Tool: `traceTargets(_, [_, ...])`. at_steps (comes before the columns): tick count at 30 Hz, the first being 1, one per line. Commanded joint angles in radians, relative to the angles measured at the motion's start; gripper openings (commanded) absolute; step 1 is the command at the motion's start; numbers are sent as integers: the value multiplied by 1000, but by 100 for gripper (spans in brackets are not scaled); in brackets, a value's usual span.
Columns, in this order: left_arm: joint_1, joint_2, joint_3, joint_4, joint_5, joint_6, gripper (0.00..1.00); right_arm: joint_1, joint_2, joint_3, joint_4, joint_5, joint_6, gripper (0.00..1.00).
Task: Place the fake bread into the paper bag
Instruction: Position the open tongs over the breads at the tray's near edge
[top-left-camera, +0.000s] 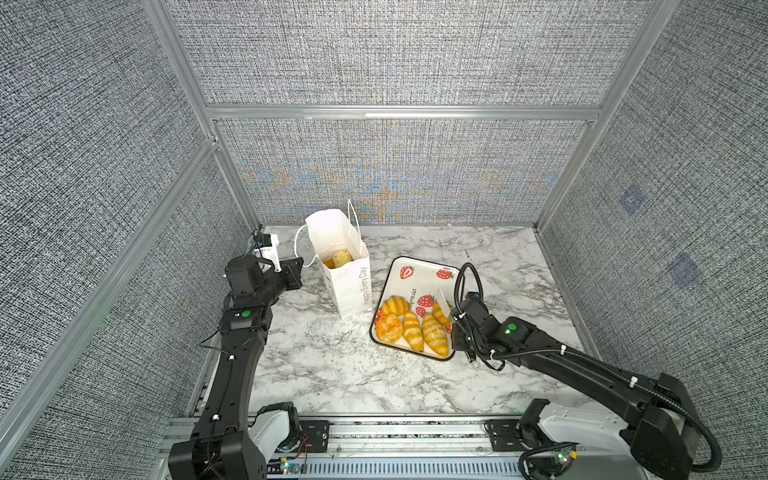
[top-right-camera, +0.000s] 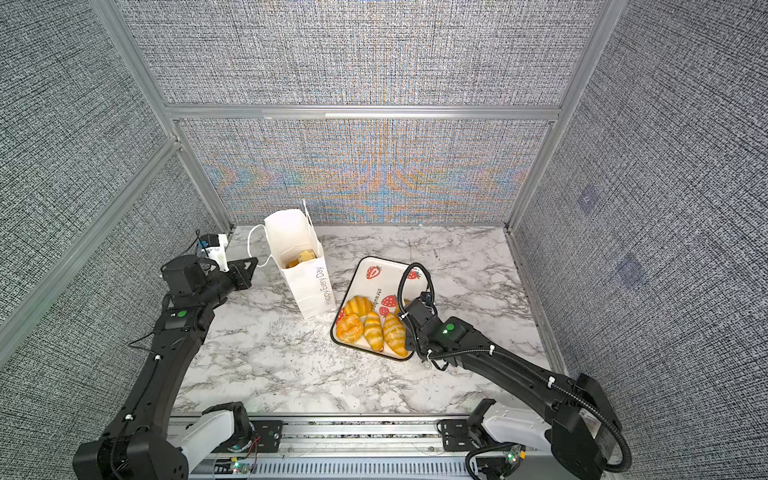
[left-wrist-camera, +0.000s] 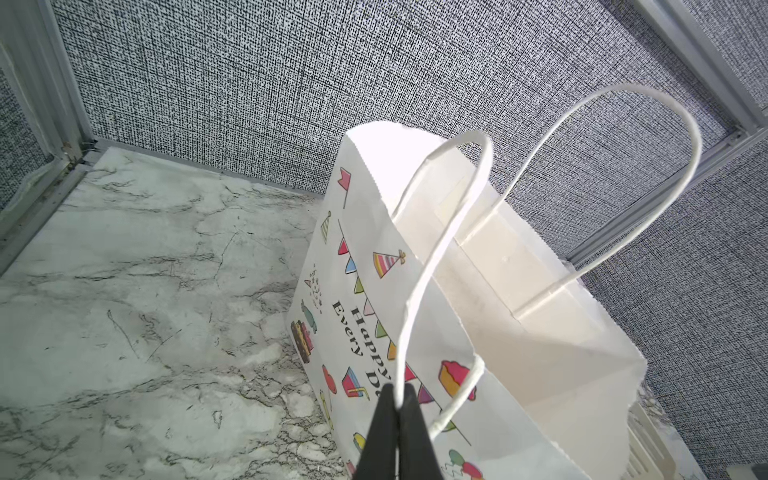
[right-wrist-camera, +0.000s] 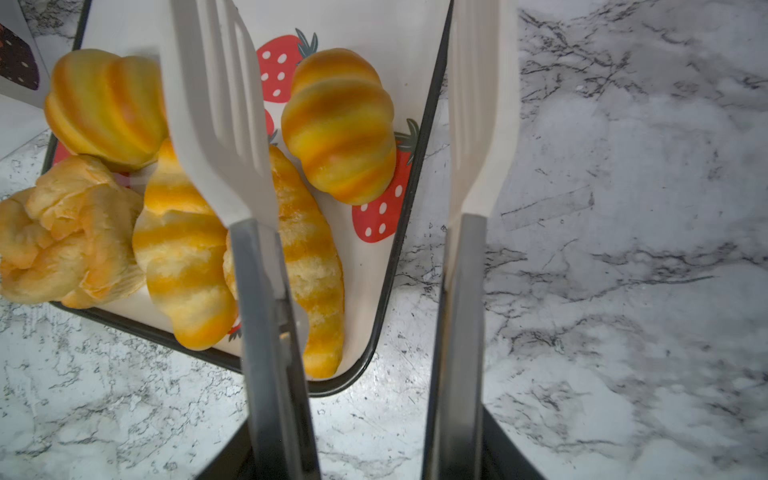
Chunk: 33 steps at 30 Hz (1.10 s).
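While the bag (top-left-camera: 351, 291) stands upright on the table (top-left-camera: 332, 374) in both top views, some bread (top-left-camera: 341, 257) sits inside it and five more pieces lie on the tray (top-left-camera: 419, 274) at its 4 o'clock. Left gripper (top-left-camera: 300, 263) is at the bag's 9 o'clock. Right gripper (top-left-camera: 445, 303) hangs over the tray's 3 o'clock edge, and its arm hides part of the rim.

Left wrist: jaws pinched tight on the bag's cord handle (left-wrist-camera: 473, 135), bag mouth gaping just beyond.

Right wrist: white slotted paddles (right-wrist-camera: 220, 124) stand apart, gripping nothing. One's over a croissant, the other over bare table outside the rim.
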Motion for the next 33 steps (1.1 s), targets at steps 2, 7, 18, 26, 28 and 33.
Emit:
traceTargets(2, [1,-8,-7,12,3,13,0,-9,19,-6,45,-32,-11,55])
traceTargets(7, [1,-5,-5,12,6,11,0,-15,40,-16,58,-48,-12,55])
traceTargets(18, [2,3,-5,14,10,11,0,-30,80,-36,78,-82,-11,55])
traceTargets(26, [2,4,-5,14,8,11,0,-42,119,-46,103,-98,-16,55])
traceTargets(28, [1,5,-4,13,8,10,0,-44,123,-47,109,-101,-18,55])
traceTargets(33, [1,6,-4,13,8,11,0,-51,113,-44,106,-100,-21,50])
